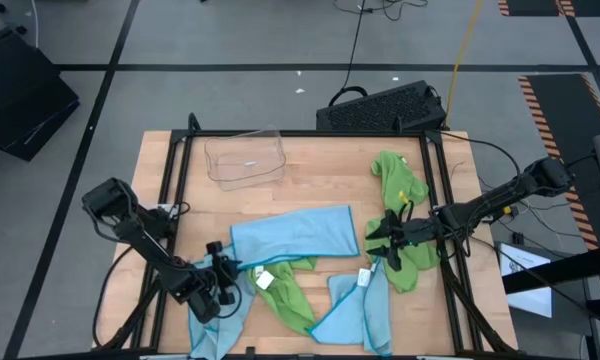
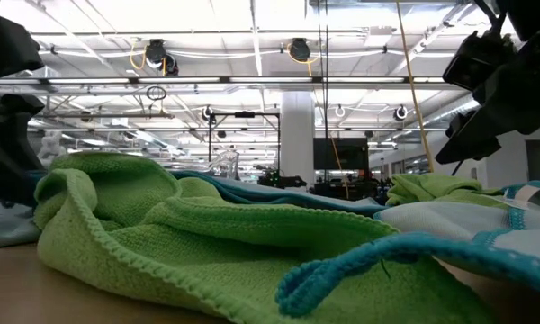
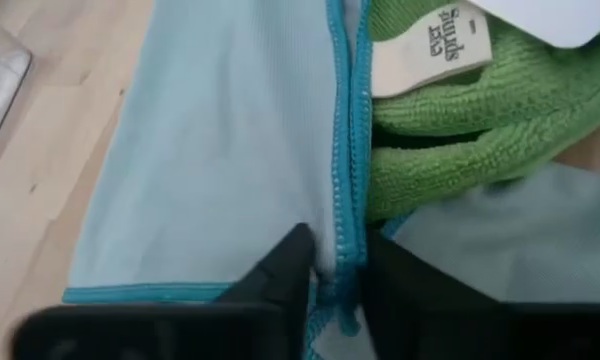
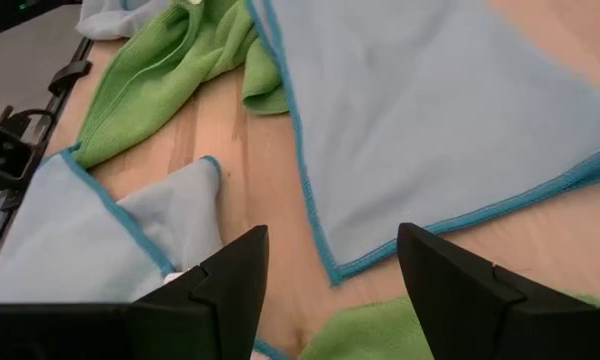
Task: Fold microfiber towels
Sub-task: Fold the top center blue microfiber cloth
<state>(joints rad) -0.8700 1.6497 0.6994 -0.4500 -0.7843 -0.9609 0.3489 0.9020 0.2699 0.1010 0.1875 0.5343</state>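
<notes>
Three blue towels (image 1: 295, 235), apparently two green (image 1: 400, 205); left pincer (image 3: 335, 270) pinching blue hem; right pincer (image 4: 330, 265) agape.

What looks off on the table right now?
No damage shows. The towels are strewn: green towel crumpled under the spread blue towel, another green one bunched by the right gripper, whose jaws are open. Left gripper pinches the blue towel's hem. Clear tray sits tilted.

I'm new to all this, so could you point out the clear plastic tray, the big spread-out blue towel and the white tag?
clear plastic tray (image 1: 245, 160), high view, on its bare floor.
spread-out blue towel (image 1: 295, 235), high view, its middle.
white tag (image 3: 430, 50), left wrist view, its printed face.
</notes>
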